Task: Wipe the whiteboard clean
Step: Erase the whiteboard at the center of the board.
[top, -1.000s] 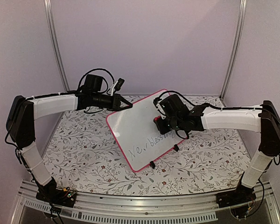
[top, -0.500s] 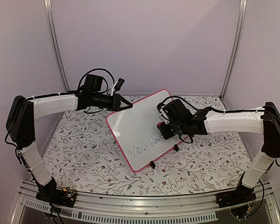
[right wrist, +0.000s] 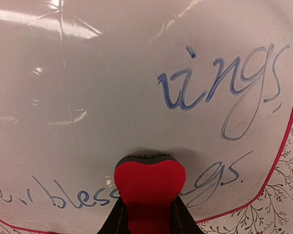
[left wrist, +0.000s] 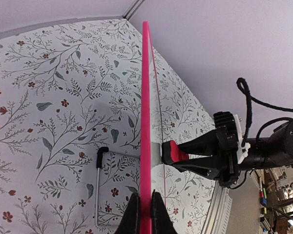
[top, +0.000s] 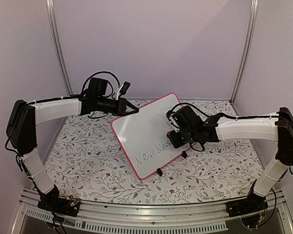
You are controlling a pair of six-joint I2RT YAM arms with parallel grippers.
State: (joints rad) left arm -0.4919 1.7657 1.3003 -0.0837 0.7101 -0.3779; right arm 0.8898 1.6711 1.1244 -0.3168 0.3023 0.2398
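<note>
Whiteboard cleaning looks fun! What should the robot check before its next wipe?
1. Left fingers pinching the whiteboard rim: ok.
2. Right fingers holding the red eraser: ok.
3. Eraser touching the board face: ok, seen side-on from the left wrist.
4. Writing all wiped: not ok, "bless" and "ings" are there.
5. How hard the eraser presses: cannot tell.

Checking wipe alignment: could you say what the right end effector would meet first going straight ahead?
The whiteboard: the red eraser it holds looks pressed against the board's face, on the lower line of writing.
</note>
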